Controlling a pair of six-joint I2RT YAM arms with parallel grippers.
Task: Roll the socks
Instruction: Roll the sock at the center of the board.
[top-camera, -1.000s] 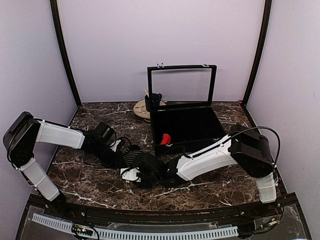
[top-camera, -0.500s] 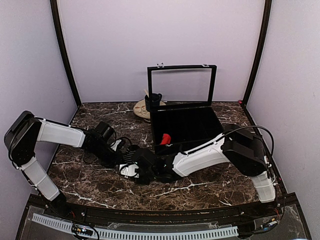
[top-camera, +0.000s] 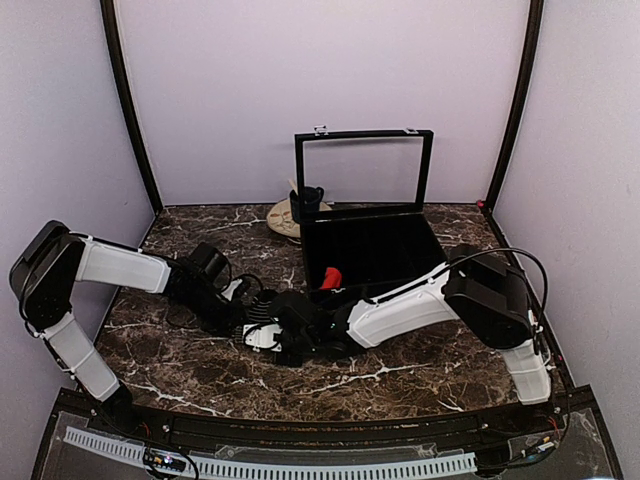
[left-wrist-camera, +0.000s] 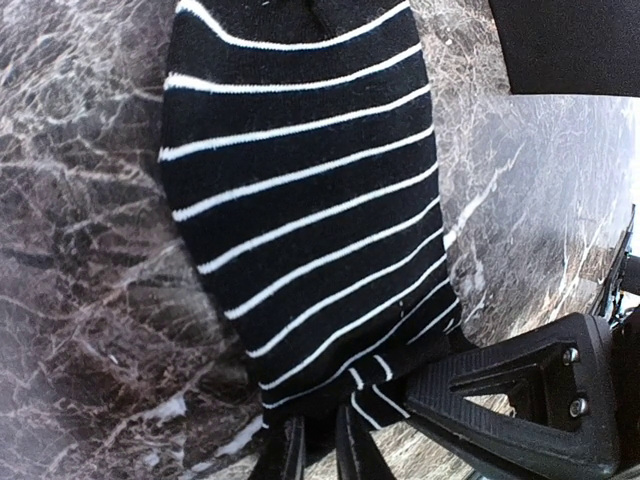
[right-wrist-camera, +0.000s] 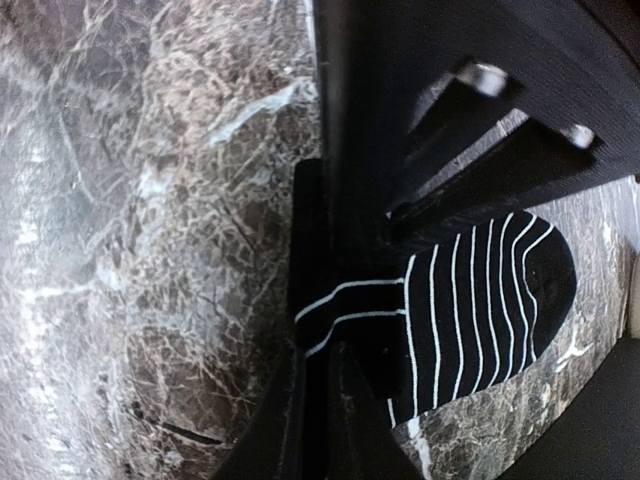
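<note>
A black fabric sock with thin white stripes (left-wrist-camera: 300, 200) is laid flat on the dark brown marble counter (top-camera: 200, 370), a little left of the middle, between the two arms. Its narrow end is pinched by the left tool (left-wrist-camera: 320, 455), whose fingers are seen pressed together on the cloth. A folded edge of the same sock is clamped by the right tool (right-wrist-camera: 312, 420), its fingers also nearly together, and the two tools are found just beside each other. A small bright red sock (top-camera: 331, 275) is seen inside the black open box (top-camera: 385, 245), near its front left corner. Farther back, beside the raised lid, a dark blue mug (top-camera: 310, 200) is placed on a pale round disc (top-camera: 283, 220).
</note>
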